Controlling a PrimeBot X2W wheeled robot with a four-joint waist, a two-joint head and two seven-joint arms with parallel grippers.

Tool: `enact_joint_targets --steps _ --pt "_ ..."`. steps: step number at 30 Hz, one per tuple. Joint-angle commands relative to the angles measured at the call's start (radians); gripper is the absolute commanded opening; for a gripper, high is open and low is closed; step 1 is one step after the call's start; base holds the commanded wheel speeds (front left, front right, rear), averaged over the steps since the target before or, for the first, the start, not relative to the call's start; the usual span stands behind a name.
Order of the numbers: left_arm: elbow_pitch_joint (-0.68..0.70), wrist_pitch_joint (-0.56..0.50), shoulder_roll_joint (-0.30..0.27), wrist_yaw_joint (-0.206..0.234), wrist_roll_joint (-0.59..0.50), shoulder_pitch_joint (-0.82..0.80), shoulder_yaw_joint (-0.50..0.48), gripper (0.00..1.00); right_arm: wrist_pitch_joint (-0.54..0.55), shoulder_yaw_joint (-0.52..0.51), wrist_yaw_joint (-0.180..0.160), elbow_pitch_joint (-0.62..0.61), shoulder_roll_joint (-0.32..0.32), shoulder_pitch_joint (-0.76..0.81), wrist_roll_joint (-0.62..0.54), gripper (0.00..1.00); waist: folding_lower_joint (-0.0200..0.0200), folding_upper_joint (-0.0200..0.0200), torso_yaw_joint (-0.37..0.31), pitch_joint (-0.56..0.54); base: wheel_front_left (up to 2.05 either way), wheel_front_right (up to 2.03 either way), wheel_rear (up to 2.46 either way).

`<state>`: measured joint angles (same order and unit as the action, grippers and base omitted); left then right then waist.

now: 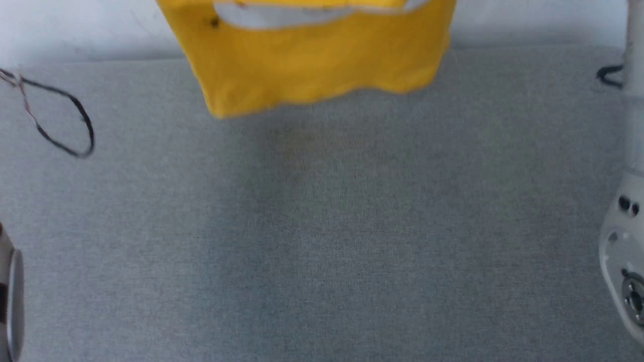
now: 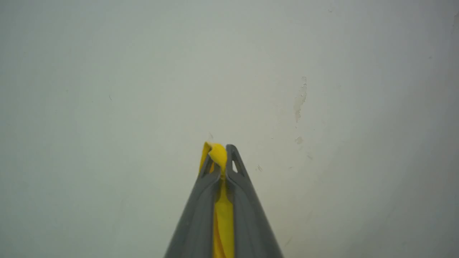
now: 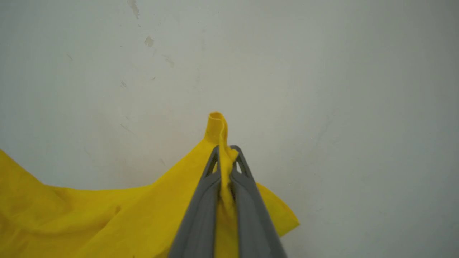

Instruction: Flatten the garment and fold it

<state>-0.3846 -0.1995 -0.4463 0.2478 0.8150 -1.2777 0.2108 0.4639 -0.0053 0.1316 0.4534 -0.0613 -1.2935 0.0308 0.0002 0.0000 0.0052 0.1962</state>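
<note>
Two tight pinches on the garment (image 1: 312, 65). Clamped, fingers almost closed, in the left gripper (image 2: 220, 157), likewise in the right gripper (image 3: 226, 152).

**Bright yellow thin cotton T-shirt** (image 1: 312, 65): uniform saturated yellow, more golden in the head view. Its print appears as a white band (image 1: 282, 15) at the upper margin, with one small black mark (image 1: 215, 22) beside it.
**Flat felt-like table covering** (image 1: 322, 241): mid grey, finely heathered, without pattern.
**Thin looped cable** (image 1: 65, 120): black.
**Painted wall** (image 2: 107, 89): pale greyish white, flecked with a few lighter chipped spots (image 2: 300, 98).
**Left gripper** (image 2: 219, 157) and **right gripper** (image 3: 226, 152): fingers plain matte dark grey.
**Robot arm casing** (image 1: 621, 241): glossy white with small dark holes.
**Rounded metal part** (image 1: 12, 301), lower left of the head view: silver-grey.
</note>
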Motion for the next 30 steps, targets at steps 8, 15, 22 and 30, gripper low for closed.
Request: enact_joint_targets --steps 8,15,22,30 --pt "-0.061 0.172 -0.002 -0.156 0.045 -0.147 -0.076 0.0 -0.11 -0.052 -0.001 0.058 0.01 -0.195 -0.158 0.0 -0.0002 0.0 0.005 0.325 0.0 0.0 0.0" --pt "-0.132 0.238 -0.008 -0.299 0.11 -0.13 -0.112 0.0 -0.202 -0.08 -0.001 0.085 0.009 -0.232 -0.234 0.0 -0.0002 0.0 0.031 0.453 0.0 0.0 0.0" --pt "-0.12 0.274 -0.015 -0.359 0.188 -0.083 -0.151 0.0 -0.269 -0.046 -0.001 0.093 0.009 -0.231 -0.225 0.0 -0.0002 0.0 0.033 0.533 0.0 0.0 0.0" --pt "0.0 0.287 -0.032 -0.37 0.225 0.122 -0.158 0.0 -0.268 0.027 -0.001 -0.043 0.007 -0.052 -0.071 0.0 -0.0002 0.0 0.031 0.488 0.0 0.0 0.0"
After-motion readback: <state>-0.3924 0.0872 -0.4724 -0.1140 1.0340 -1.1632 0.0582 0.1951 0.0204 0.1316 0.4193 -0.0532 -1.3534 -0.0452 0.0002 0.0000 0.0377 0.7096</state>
